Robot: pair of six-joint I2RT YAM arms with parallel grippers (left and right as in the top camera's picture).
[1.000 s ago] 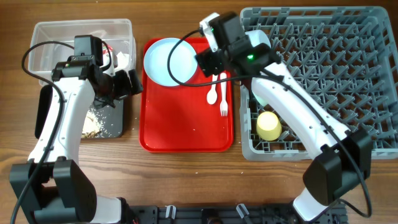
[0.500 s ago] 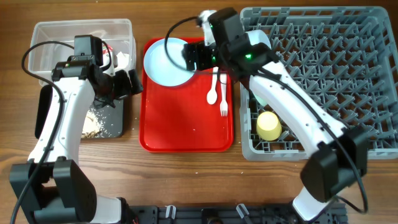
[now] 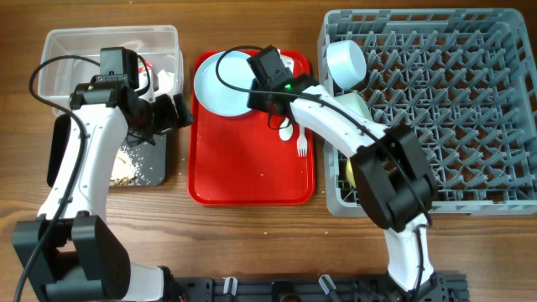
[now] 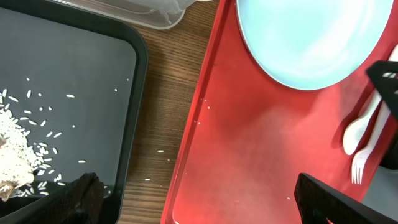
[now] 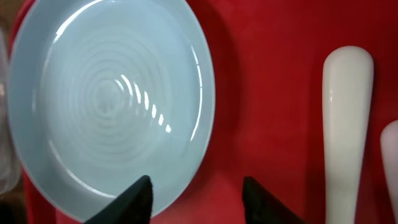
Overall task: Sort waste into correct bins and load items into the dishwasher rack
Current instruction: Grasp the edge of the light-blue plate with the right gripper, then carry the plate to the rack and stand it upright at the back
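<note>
The right gripper [image 5: 196, 186] has slid left across the flat red serving tray [image 3: 252, 168] to the pale blue round plate [image 5: 112, 99] lying there, its jaws apart astride the rim and gripping nothing. The left gripper [image 4: 199, 190], spread wide and empty, hangs beside the shallow black rectangular tray [image 4: 74, 68].

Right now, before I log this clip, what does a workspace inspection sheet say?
Surface: wooden table, stray grains beside black rectangular tray.
Job's things: pale blue round plate, white plastic spoon and fork on flat red serving tray; pale blue-green bowl in grey lattice rack; crumbly scraps in black tray; white tissue in clear plastic tub.
Clutter: nothing seen.
Grippers: left gripper open, between black and red trays; right gripper open, straddling plate's rim.
Cables: black cable loops over plate.
Surroundings: black frame at near edge.
</note>
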